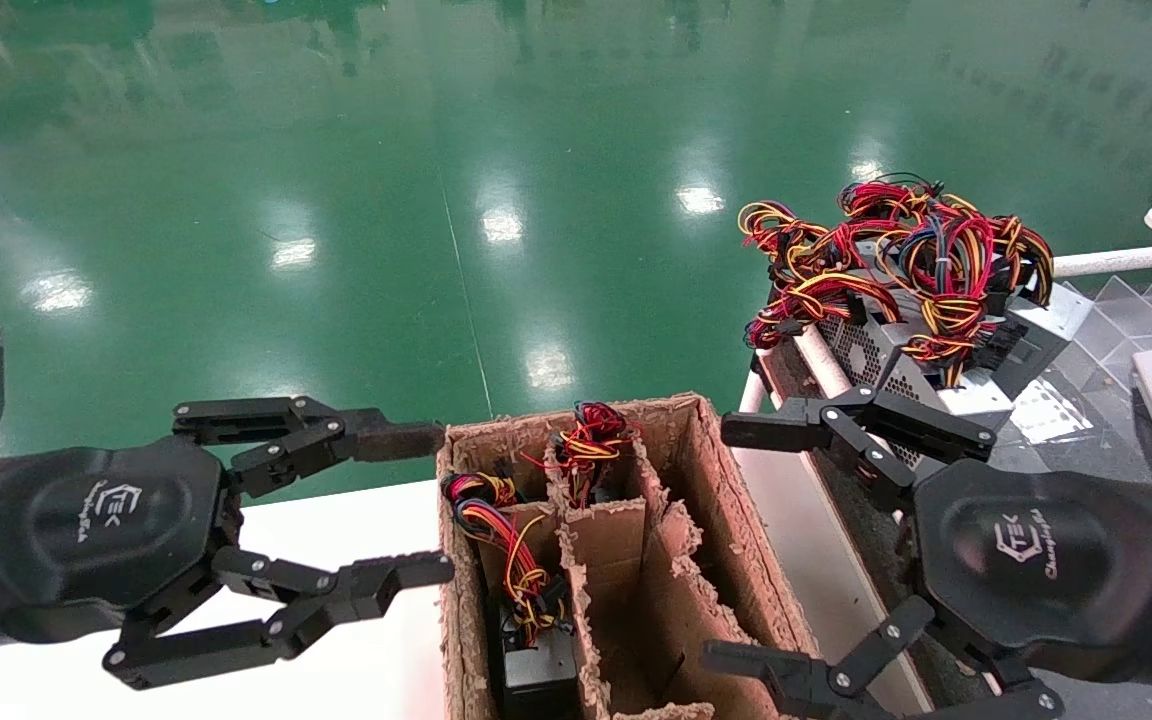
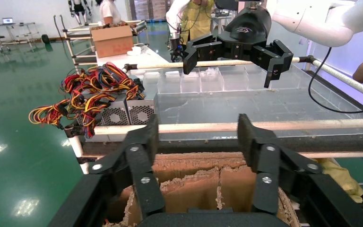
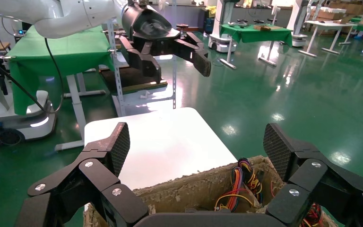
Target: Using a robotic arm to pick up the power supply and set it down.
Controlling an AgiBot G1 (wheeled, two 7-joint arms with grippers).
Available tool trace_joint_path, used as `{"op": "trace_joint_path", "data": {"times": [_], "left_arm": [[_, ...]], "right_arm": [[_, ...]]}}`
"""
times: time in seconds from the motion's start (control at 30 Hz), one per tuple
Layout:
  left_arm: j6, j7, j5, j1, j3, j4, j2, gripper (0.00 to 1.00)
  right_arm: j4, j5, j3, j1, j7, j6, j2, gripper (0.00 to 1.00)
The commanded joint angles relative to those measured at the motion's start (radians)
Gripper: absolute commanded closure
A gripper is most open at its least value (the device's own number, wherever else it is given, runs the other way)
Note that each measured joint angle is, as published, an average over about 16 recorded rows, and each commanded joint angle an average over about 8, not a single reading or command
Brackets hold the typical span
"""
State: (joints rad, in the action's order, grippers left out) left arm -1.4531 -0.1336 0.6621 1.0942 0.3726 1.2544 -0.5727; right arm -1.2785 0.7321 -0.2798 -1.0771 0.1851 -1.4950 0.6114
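Note:
A torn cardboard box (image 1: 716, 500) with dividers stands between my two grippers. A short bundle of red, yellow and orange wires (image 1: 591, 435) pokes from its rear slot; the power supply body under it is hidden by the dividers. My left gripper (image 1: 431, 505) hovers open at the box's left side, looking across the box (image 2: 194, 184), with nothing between its fingers (image 2: 146, 137). My right gripper (image 1: 731, 545) hangs open at the box's right side, also empty. In the right wrist view the wires (image 3: 246, 184) lie inside the box rim (image 3: 179, 194).
A smaller black unit (image 1: 536, 672) with a long wire bundle sits in the box's front-left slot. Light grey units with fan grilles (image 1: 881, 355) lie under a big wire tangle (image 1: 896, 255) on the right rack. White table (image 1: 356, 520) is to the left, clear dividers (image 2: 208, 80) beyond.

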Motion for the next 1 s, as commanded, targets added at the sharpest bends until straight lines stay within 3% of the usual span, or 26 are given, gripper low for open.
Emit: {"op": "trace_joint_path", "data": {"times": [0.03, 0.8, 0.83, 1.0], "left_arm": [[0.0, 0.0, 0.0, 0.0, 0.0, 0.0, 0.0, 1.0], [0.0, 0.0, 0.0, 0.0, 0.0, 0.0, 0.0, 1.0], [0.0, 0.0, 0.0, 0.0, 0.0, 0.0, 0.0, 0.93], [0.0, 0.0, 0.0, 0.0, 0.0, 0.0, 0.0, 0.3]], "right_arm": [[0.0, 0.0, 0.0, 0.0, 0.0, 0.0, 0.0, 0.0], [-0.001, 0.0, 0.0, 0.0, 0.0, 0.0, 0.0, 0.0], [0.0, 0.0, 0.0, 0.0, 0.0, 0.0, 0.0, 0.0], [0.006, 0.018, -0.005, 0.0, 0.003, 0.018, 0.003, 0.0]]}}
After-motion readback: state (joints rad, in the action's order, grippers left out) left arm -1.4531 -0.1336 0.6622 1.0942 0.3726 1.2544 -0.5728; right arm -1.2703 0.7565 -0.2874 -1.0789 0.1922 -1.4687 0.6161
